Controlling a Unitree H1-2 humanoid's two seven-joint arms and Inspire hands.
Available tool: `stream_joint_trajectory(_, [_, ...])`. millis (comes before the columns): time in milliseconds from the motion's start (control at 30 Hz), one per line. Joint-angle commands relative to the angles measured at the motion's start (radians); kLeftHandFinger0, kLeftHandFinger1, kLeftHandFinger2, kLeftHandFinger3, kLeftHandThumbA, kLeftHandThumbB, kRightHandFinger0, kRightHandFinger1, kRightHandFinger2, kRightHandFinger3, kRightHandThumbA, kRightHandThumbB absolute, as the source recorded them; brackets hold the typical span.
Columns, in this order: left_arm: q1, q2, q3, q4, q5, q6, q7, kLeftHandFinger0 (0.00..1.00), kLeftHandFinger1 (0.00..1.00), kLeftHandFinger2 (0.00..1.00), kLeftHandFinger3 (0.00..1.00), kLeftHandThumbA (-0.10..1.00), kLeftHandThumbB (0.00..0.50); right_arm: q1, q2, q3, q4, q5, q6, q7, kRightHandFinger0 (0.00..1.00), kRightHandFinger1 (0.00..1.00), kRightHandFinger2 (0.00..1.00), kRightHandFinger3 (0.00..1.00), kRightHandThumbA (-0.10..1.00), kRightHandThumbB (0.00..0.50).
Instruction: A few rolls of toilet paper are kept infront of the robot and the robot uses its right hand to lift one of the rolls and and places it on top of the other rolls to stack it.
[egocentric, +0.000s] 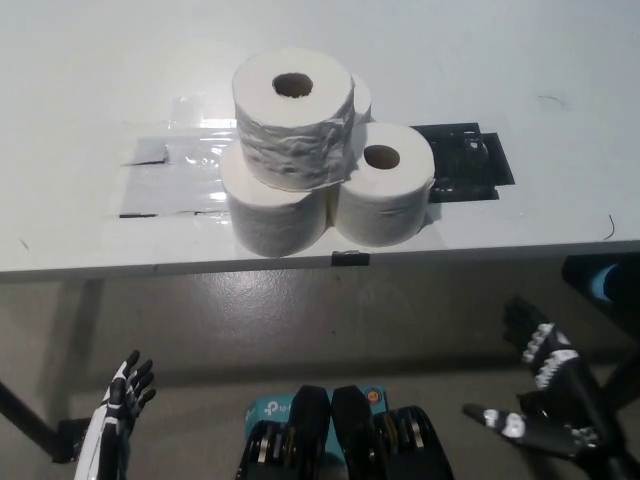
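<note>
Right hand (545, 395) at lower right, below the table (80, 80) edge, fingers spread, empty. Left hand (118, 405) at lower left, fingers apart, pointing up. Top roll (293, 115) rests on the other rolls (330, 205).

top roll (294, 115): white, upright, stacked | base rolls (380, 195): upright, touching, probably three, near table edge

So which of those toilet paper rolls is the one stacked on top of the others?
The top roll, its cardboard hole facing up, sits above the rest. It rests on the front-left roll, the front-right roll and a mostly hidden back roll, all standing on the table.
</note>
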Motion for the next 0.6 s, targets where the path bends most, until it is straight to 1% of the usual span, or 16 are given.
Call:
stream_joint_trajectory(0, [-0.01,0.027,-0.019,-0.03,-0.017,-0.062,-0.04,1.0,1.0,1.0,1.0,1.0,0.174,-0.086,0.002,0.065,0.156,-0.117,-0.242,-0.123,1.0,1.0,1.0,1.0,1.0,0.335])
stream_joint_trajectory(67, [-0.004,0.027,-0.019,-0.037,-0.012,-0.064,-0.037,1.0,1.0,1.0,1.0,1.0,0.163,-0.101,-0.002,0.072,0.21,-0.117,-0.253,-0.14,1.0,1.0,1.0,1.0,1.0,0.344])
stream_joint_trajectory(100, [-0.003,0.027,-0.019,-0.041,-0.013,-0.061,-0.036,1.0,1.0,1.0,1.0,1.0,0.168,-0.115,-0.01,0.076,0.253,-0.125,-0.265,-0.154,1.0,1.0,1.0,1.0,1.0,0.324])
stream_joint_trajectory(133, [-0.004,0.028,-0.017,-0.042,-0.017,-0.059,-0.038,1.0,1.0,1.0,1.0,1.0,0.17,-0.122,-0.016,0.08,0.271,-0.13,-0.272,-0.162,1.0,1.0,1.0,1.0,1.0,0.32])
stream_joint_trajectory(200, [-0.003,0.029,-0.015,-0.053,-0.017,-0.046,-0.033,1.0,1.0,1.0,1.0,1.0,0.181,-0.134,-0.034,0.088,0.318,-0.146,-0.286,-0.179,1.0,1.0,1.0,1.0,1.0,0.264])
stream_joint_trajectory(233, [-0.003,0.029,-0.013,-0.052,-0.02,-0.047,-0.033,1.0,1.0,1.0,1.0,1.0,0.199,-0.137,-0.042,0.091,0.336,-0.146,-0.294,-0.184,1.0,1.0,1.0,1.0,0.99,0.243])
stream_joint_trajectory(300, [-0.002,0.03,-0.013,-0.057,-0.024,-0.039,-0.034,1.0,1.0,1.0,1.0,1.0,0.207,-0.14,-0.05,0.093,0.35,-0.134,-0.307,-0.19,1.0,1.0,1.0,1.0,0.97,0.219])
stream_joint_trajectory(367, [0.001,0.031,-0.012,-0.058,-0.026,-0.039,-0.033,1.0,1.0,1.0,1.0,1.0,0.211,-0.139,-0.057,0.095,0.361,-0.122,-0.318,-0.194,1.0,1.0,1.0,1.0,0.95,0.204])
stream_joint_trajectory(400, [0.003,0.032,-0.012,-0.056,-0.031,-0.042,-0.035,1.0,1.0,1.0,1.0,1.0,0.205,-0.136,-0.059,0.096,0.364,-0.113,-0.323,-0.198,1.0,1.0,1.0,1.0,0.95,0.198])
stream_joint_trajectory(567, [0.017,0.037,-0.016,-0.048,-0.028,-0.061,-0.034,1.0,1.0,1.0,1.0,1.0,0.182,-0.117,-0.062,0.103,0.361,-0.106,-0.321,-0.215,1.0,1.0,1.0,1.0,0.95,0.209])
